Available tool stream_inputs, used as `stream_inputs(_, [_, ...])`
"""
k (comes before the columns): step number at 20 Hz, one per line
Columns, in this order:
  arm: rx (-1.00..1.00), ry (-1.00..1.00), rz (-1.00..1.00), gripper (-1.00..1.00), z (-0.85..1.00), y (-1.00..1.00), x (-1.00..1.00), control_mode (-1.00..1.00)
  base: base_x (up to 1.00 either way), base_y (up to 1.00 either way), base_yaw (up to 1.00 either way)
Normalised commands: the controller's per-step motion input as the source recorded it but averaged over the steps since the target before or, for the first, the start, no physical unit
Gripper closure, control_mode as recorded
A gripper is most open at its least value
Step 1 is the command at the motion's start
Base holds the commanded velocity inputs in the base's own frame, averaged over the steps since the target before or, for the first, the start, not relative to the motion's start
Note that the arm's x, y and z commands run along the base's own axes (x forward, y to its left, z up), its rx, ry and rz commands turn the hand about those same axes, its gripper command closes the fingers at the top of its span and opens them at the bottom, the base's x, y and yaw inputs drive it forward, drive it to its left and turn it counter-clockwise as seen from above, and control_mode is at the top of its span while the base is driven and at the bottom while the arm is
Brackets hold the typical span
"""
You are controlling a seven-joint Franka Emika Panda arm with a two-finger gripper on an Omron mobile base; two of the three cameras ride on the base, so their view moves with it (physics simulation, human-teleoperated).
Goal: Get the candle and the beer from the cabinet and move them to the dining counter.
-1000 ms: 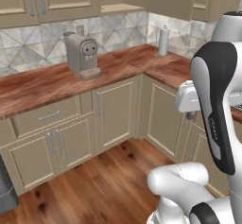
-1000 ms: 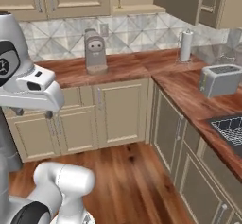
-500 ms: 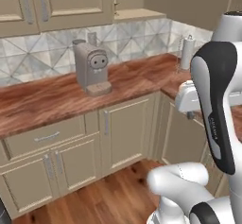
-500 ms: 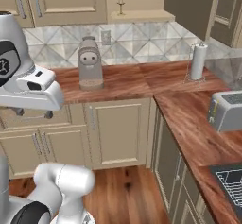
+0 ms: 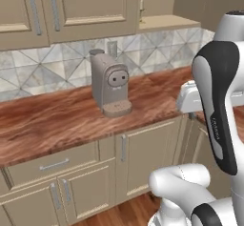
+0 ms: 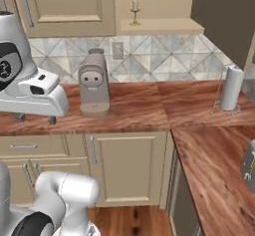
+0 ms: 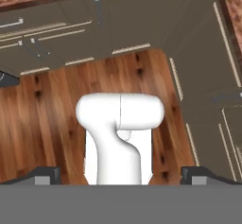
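The candle, a short white stick in a small brass holder, stands on the plain beige shelf of the cabinet, up on the wall to the right of the closed doors. In the left base view the candle peeks out beside the door edge. My gripper hangs low on the left, in front of the wood counter, pointing down at the floor. Its fingers stand far apart with nothing between them, so it is open. The beer and the dining counter are out of view.
A grey coffee machine stands on the wood counter under the closed doors, left of the shelf. A paper towel roll sits at the corner to the right. Base cabinets with drawers run below. A dark panel hangs beside the shelf.
The whole picture has shifted: the base has driven closer to the counter, so the coffee machine and shelf look larger. The arm keeps its pose and the gripper stays open.
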Motion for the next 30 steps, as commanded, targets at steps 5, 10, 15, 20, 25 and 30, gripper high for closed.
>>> stream_inputs(5, [0.00, 0.00, 0.00, -1.00, 0.00, 0.00, 0.00, 1.00, 0.77, -0.01, 0.23])
stream_inputs(10, [0.00, 0.00, 0.00, -1.00, 0.00, 0.00, 0.00, 1.00, 0.80, -0.10, 0.20])
stream_inputs(15, [0.00, 0.00, 0.00, -1.00, 0.00, 0.00, 0.00, 1.00, 0.44, -0.24, 0.10])
stream_inputs(20, [0.00, 0.00, 0.00, -1.00, 0.00, 0.00, 0.00, 1.00, 0.17, -0.33, 0.02])
stream_inputs(25, [0.00, 0.00, 0.00, -1.00, 0.00, 0.00, 0.00, 1.00, 0.23, -0.65, 0.12])
stream_inputs(30, [0.00, 0.00, 0.00, -1.00, 0.00, 0.00, 0.00, 1.00, 0.23, -0.61, 0.13])
